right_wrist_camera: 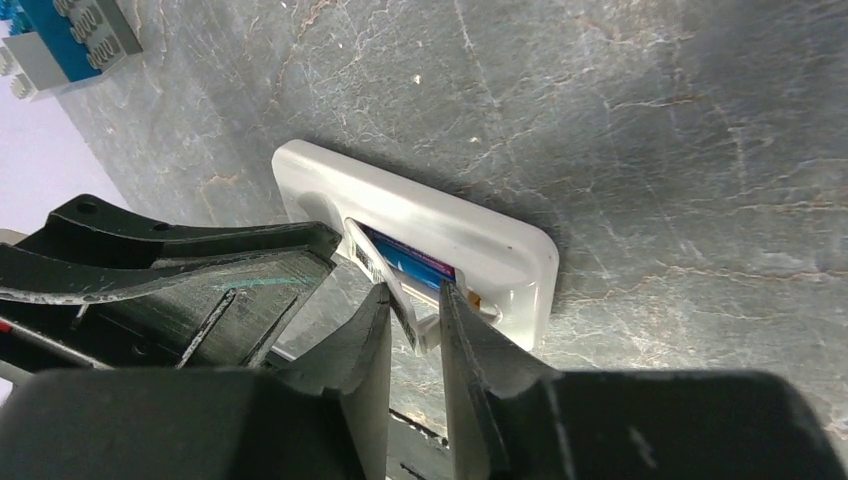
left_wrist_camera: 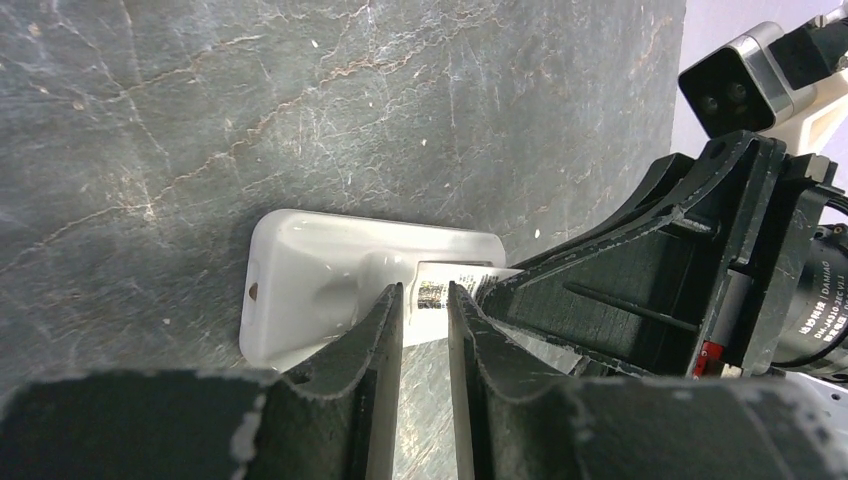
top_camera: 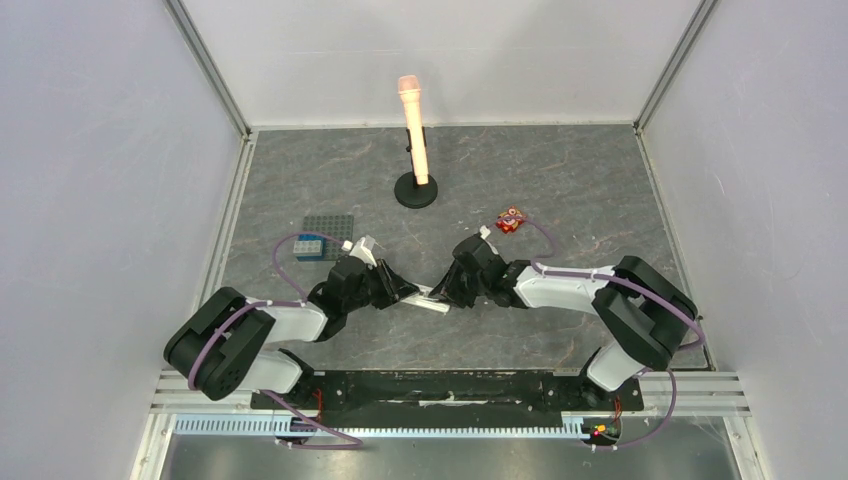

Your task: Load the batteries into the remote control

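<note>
Right wrist alone shows me blue battery (right_wrist_camera: 415, 268) in remote control (right_wrist_camera: 515, 270), right gripper (right_wrist_camera: 415, 295) slit-open around unreadable barcode cover (right_wrist_camera: 372, 262), left gripper (left_wrist_camera: 422, 292) hold unclear.

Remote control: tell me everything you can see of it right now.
The remote control is slim, glossy white plastic with rounded corners, lying back-up on the dark table between the left gripper and right gripper. Its battery bay is open, with a blue battery inside. The labelled cover stands tilted up between the right gripper's fingers.
</note>
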`<state>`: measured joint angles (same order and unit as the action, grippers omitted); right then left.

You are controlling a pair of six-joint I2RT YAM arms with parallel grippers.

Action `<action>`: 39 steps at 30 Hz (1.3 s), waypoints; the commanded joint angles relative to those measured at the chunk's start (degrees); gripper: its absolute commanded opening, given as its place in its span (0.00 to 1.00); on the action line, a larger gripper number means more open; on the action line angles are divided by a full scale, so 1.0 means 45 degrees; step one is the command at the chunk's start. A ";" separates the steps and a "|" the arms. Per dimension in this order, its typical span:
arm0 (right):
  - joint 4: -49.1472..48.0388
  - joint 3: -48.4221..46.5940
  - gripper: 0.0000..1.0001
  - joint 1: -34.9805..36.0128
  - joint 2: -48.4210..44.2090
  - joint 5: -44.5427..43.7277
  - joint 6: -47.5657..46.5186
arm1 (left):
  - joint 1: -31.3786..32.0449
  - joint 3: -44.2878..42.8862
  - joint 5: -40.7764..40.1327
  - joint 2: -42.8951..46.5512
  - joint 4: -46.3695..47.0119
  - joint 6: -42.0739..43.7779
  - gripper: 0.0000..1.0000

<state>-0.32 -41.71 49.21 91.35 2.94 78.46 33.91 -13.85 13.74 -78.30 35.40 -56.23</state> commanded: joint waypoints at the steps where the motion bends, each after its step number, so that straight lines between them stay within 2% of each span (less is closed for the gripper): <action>1: 0.3892 -0.0148 0.24 0.0588 0.1356 -0.0316 -0.0453 | 0.0101 -0.0105 -0.0231 -0.0228 0.0024 0.0683 0.29; 6: 0.4888 -0.1056 0.28 0.0588 0.1761 -0.0280 -0.0675 | 0.0102 -0.0467 -0.0123 0.0234 -0.0458 0.0847 0.29; 11: 0.5659 -0.1775 0.47 0.0583 0.1436 -0.0452 -0.0931 | 0.0101 -0.0681 -0.0374 0.0663 -0.0990 0.1049 0.29; 14: 0.5875 -0.2001 0.52 0.0569 0.1271 -0.0444 -0.1027 | 0.0106 -0.0693 -0.0362 0.0696 -0.1010 0.1029 0.29; 23: 0.6364 -0.2480 0.61 0.0369 0.0789 -0.0304 -0.1159 | 0.0103 -0.0751 -0.0399 0.0760 -0.1014 0.0972 0.29; 33: 0.6633 -0.2812 0.62 0.0190 0.0457 0.0024 -0.1117 | 0.0107 -0.1072 -0.0556 -0.0007 -0.0922 0.0856 0.29; 39: 0.6458 -0.2742 0.62 0.0168 0.0257 0.0069 -0.0878 | 0.0112 -0.0922 0.0337 -0.0874 0.0331 0.0447 0.29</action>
<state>21.93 -54.89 50.04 93.69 3.38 74.81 34.22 -17.50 13.13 -79.64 32.12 -53.93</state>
